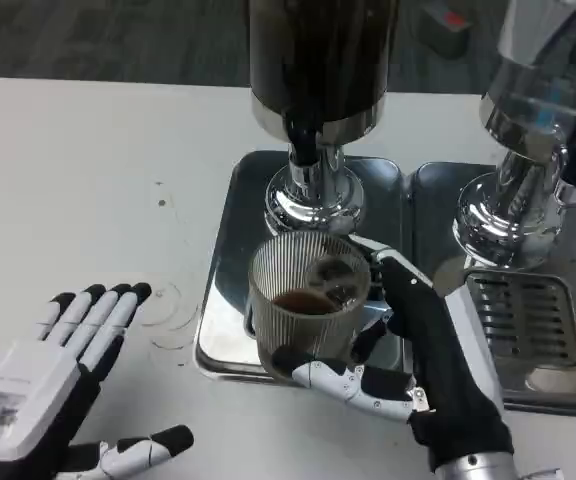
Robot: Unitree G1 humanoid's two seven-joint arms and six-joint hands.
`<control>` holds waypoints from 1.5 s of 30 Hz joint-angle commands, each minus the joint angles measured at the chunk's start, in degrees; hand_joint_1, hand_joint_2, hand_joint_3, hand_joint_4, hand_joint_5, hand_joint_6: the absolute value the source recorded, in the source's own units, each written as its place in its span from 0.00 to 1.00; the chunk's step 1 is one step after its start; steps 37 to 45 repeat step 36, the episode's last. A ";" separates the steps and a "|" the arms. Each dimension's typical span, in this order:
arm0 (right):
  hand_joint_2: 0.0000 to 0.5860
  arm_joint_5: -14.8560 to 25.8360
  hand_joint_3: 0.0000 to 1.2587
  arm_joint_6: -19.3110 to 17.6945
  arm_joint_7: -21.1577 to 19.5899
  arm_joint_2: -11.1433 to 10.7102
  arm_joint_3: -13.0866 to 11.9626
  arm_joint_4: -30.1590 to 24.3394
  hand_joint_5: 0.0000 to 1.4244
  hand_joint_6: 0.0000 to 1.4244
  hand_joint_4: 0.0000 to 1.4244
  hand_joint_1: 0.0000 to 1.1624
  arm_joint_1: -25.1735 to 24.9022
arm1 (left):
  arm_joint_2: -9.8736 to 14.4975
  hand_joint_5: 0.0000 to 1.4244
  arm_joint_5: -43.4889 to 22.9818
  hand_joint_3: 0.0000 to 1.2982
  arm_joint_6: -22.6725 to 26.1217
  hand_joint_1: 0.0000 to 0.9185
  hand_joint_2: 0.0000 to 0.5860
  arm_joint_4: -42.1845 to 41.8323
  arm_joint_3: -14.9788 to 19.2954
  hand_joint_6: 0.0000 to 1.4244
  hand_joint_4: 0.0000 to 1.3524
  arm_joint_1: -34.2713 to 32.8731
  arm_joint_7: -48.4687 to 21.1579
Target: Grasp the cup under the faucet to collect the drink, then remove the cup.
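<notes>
1. Table (pixel 88 160): white, with faint ring marks on the surface just beyond the left hand's fingertips.
2. Tray (pixel 230 255): shiny metal, lying on the table at centre; a dispenser stands on it.
3. Dispenser (pixel 318 60): dark cylindrical body on a chrome pedestal base, at the far end of the tray.
4. Faucet (pixel 304 143): black spout at the dispenser's lower front, pointing down above the far rim of the cup.
5. Cup (pixel 306 305): ribbed and translucent, held upright above the near part of the tray, just in front of the pedestal and below the faucet. It holds a shallow layer of brown drink (pixel 303 301).
6. Right hand (pixel 408 340): wrapped around the cup from its right side. One finger lies along the far right rim, the thumb crosses the near base, and the fingers grip the cup.
7. Left hand (pixel 58 385): held flat just above the table, left of the tray and well apart from the cup. Its fingers are straight and slightly spread, thumb out to the side, holding nothing.
8. Second dispenser (pixel 528 150): chrome, on the right, on its own tray.
9. Grille (pixel 523 318): slotted metal drip plate, in front of the second dispenser, just right of the right hand.
</notes>
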 commanded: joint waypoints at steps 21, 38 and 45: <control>0.37 -0.93 0.41 -2.12 -1.28 0.61 -0.09 -2.51 0.55 0.70 0.43 0.84 -0.04 | -0.96 0.00 -0.47 0.00 1.18 0.00 0.16 -0.47 0.09 0.00 0.00 -0.51 -2.15; 0.37 0.20 0.41 -2.18 -1.50 1.10 -1.07 -1.26 0.55 0.70 0.43 0.84 -0.67 | -1.25 0.00 -0.60 0.00 2.64 0.00 0.16 0.02 0.11 0.00 0.00 -1.56 -2.87; 0.37 0.20 0.41 -2.18 -1.50 1.10 -1.07 -1.26 0.55 0.70 0.43 0.84 -0.67 | -1.25 0.00 -0.60 0.00 2.64 0.00 0.16 0.02 0.11 0.00 0.00 -1.56 -2.87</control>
